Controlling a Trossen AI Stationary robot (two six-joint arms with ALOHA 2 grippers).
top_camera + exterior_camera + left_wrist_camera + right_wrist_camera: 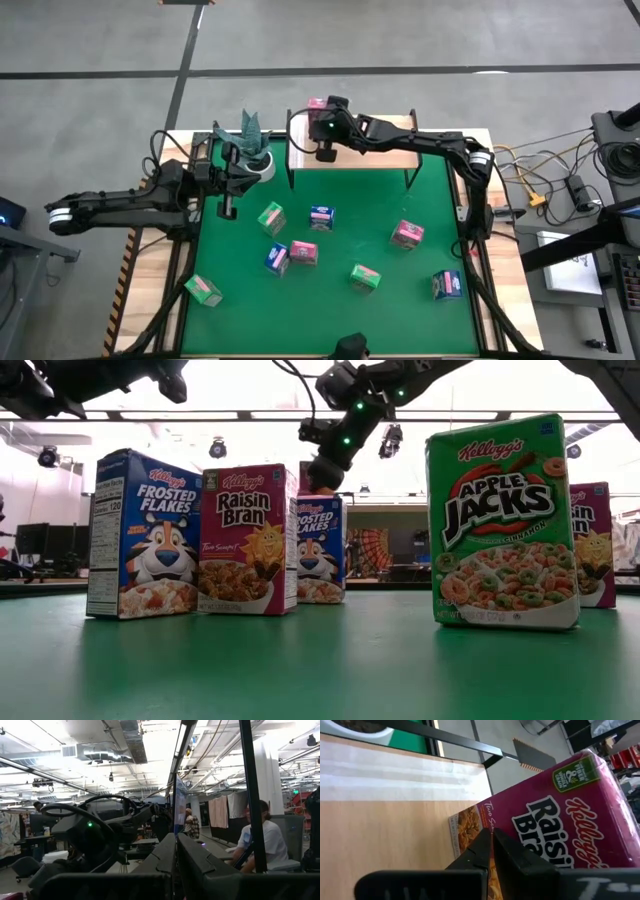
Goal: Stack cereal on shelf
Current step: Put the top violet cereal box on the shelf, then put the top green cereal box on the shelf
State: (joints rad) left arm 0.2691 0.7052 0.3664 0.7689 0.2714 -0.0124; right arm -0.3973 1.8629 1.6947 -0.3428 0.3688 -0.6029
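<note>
Your right gripper (325, 152) sits fingers pressed together beside the pink Raisin Bran carton (570, 820) at the pale wooden shelf's (350, 150) left end; left gripper (228, 210) closed, empty, near the mat's far-left corner

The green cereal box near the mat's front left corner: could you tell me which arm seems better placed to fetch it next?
Probably the left. The left gripper hangs shut over the mat's left side, nearer the green box, while the right gripper is shut over the shelf beside a pink box.
</note>
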